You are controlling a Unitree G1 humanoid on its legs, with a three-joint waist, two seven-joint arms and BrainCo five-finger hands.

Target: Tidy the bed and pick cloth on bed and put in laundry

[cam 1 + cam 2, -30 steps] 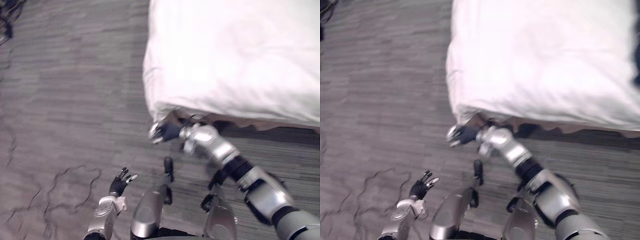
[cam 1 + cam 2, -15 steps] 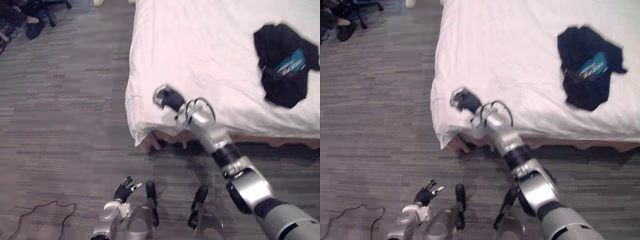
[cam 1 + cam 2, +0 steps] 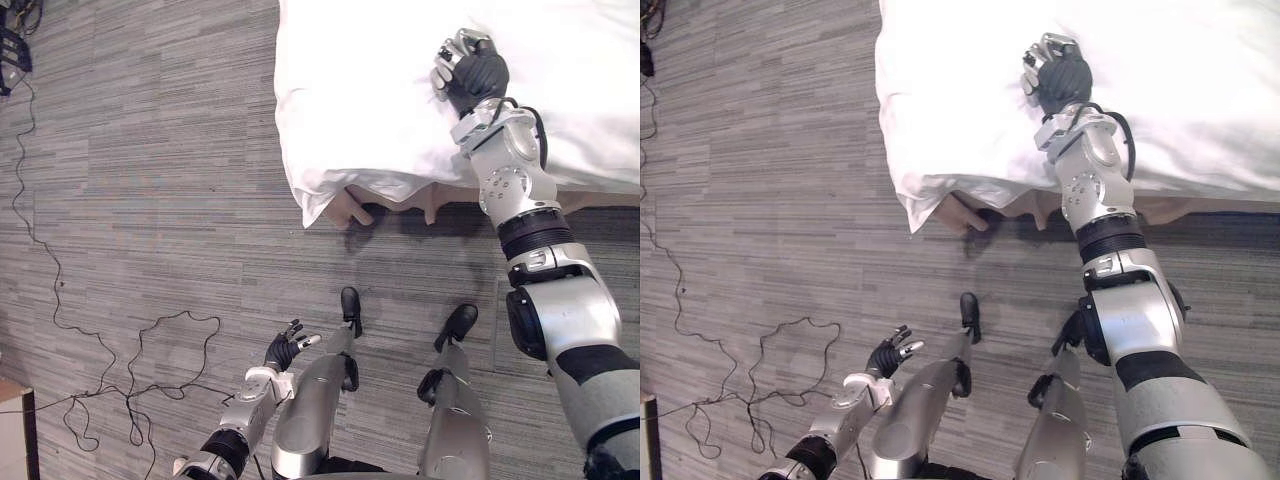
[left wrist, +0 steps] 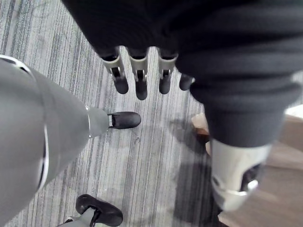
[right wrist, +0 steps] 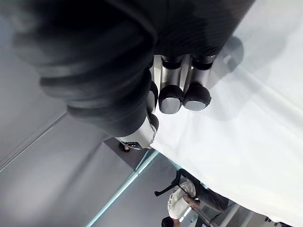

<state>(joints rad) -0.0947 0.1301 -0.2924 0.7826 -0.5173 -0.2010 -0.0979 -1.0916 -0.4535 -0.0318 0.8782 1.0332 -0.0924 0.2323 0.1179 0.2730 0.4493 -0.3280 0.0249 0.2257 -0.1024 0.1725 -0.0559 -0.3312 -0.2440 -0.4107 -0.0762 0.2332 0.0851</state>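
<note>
Currently right hand [image 3: 470, 72] clenched, empty — rumpled white bed sheet [image 3: 370, 90] just beyond fingertips [image 5: 171, 98]; left hand [image 3: 285, 350] released, fingers straight over grey striped carpet floor [image 3: 150, 180].

Bed [image 3: 360, 80] cut off by top and right edges, tan base [image 3: 347, 208] mostly under sheet [image 3: 330, 165].

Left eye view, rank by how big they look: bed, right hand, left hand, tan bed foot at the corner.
1. bed, largest by far, though cut off by the frame.
2. right hand, a fist on the bed.
3. left hand and tan bed foot: look alike, so unranked. The left hand hangs low, farther from the camera.
</note>
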